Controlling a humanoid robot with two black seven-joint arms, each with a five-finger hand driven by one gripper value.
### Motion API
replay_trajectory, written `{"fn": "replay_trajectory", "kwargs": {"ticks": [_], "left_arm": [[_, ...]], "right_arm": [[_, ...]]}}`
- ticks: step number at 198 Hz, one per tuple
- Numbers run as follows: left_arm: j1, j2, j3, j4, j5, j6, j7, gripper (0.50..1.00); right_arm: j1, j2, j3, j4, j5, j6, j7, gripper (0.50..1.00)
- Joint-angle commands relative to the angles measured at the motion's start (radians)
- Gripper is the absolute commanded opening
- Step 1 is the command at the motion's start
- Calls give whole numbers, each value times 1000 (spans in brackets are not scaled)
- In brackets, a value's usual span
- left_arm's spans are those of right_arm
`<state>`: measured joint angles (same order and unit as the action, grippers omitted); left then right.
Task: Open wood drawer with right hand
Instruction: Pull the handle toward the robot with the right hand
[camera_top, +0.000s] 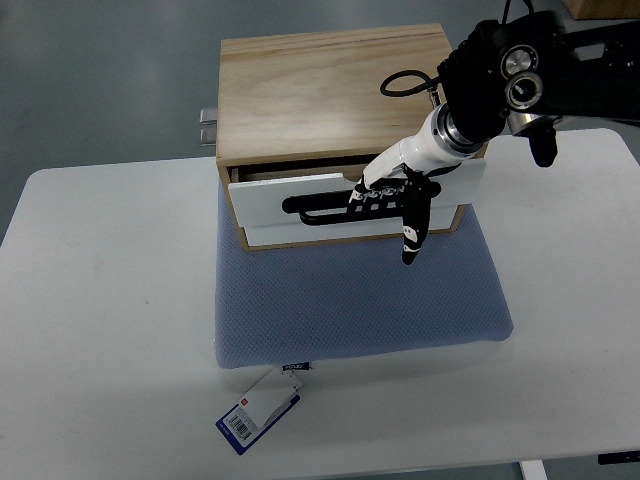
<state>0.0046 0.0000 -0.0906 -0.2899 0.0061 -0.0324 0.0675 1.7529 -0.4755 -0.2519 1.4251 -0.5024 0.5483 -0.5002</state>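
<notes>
A light wooden box (320, 95) stands on a blue cushion (360, 300). Its drawer has a white front (262, 190) with a long black handle (310, 212). The drawer sits slightly out of the box, with a thin gap showing along its top edge. My right hand (385, 195) comes in from the upper right on a black and white arm. Its black fingers are curled over the right part of the handle. One finger (411, 235) points down past the drawer's lower edge. The left arm does not show.
The cushion lies on a white table (100, 300). A blue and white tag (258, 412) hangs from the cushion's front edge. A small metal bracket (208, 125) sticks out behind the box on its left. Grey floor lies beyond the table.
</notes>
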Motion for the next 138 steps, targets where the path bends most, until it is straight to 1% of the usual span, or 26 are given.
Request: {"fn": "replay_trajectory", "kwargs": {"ticks": [1,50,61,92,135,138], "left_arm": [[0,0,2,0,0,0,0,1000],[0,0,2,0,0,0,0,1000],[0,0,2,0,0,0,0,1000],[0,0,2,0,0,0,0,1000],[0,0,3,0,0,0,0,1000],[0,0,3,0,0,0,0,1000]], "right_arm": [[8,-12,0,14,2,18,0,940],[20,-31,2,44,31,39,0,940],[26,-43,2,54,41,62,2,940],[34,-63,14,80,65,63,2,942],[36,-89,16,89,81,63,2,942],[36,-101,16,104,84,63,2,942]]}}
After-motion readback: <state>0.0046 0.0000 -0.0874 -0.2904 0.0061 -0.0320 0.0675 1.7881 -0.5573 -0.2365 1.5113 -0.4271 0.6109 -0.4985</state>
